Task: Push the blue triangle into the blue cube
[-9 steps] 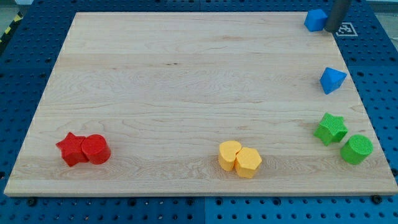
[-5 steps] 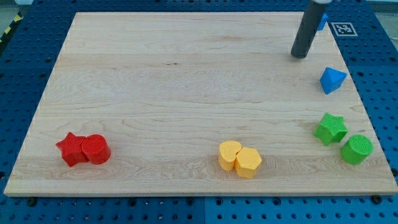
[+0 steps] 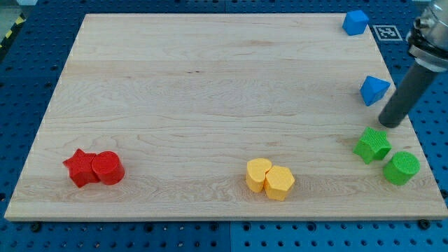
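The blue triangle (image 3: 374, 89) lies near the board's right edge, about a third of the way down. The blue cube (image 3: 355, 22) sits at the board's top right corner, well apart from the triangle. My tip (image 3: 390, 123) is on the board just below and to the right of the blue triangle, a small gap away from it, and just above the green star (image 3: 372, 145). The rod slants up to the view's right edge.
A green cylinder (image 3: 402, 168) stands right of the green star near the board's lower right. Two yellow blocks (image 3: 269, 178) touch each other at bottom centre. A red star (image 3: 80, 168) and red cylinder (image 3: 108, 168) touch at bottom left. The wooden board (image 3: 210, 105) lies on blue pegboard.
My tip moved from beside the blue cube at the top right, down past the left of the triangle, to just below and right of it. No block has moved.
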Robot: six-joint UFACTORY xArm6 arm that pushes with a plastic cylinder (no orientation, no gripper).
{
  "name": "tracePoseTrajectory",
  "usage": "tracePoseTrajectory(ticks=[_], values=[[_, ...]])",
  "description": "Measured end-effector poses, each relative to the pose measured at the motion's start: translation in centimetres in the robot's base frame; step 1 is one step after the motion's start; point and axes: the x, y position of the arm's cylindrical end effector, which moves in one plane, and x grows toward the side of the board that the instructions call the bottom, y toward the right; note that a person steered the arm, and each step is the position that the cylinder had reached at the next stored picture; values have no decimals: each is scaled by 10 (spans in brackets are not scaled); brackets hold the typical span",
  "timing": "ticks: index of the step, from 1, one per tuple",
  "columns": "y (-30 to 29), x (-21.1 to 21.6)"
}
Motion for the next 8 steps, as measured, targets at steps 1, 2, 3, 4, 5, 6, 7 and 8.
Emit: tracePoseTrajectory(ticks=[1, 2, 3, 4, 5, 6, 7, 8], values=[[-17, -30], [-19, -48], [-10, -50], [10, -50], [14, -53], [10, -68], [9, -84], [9, -96]])
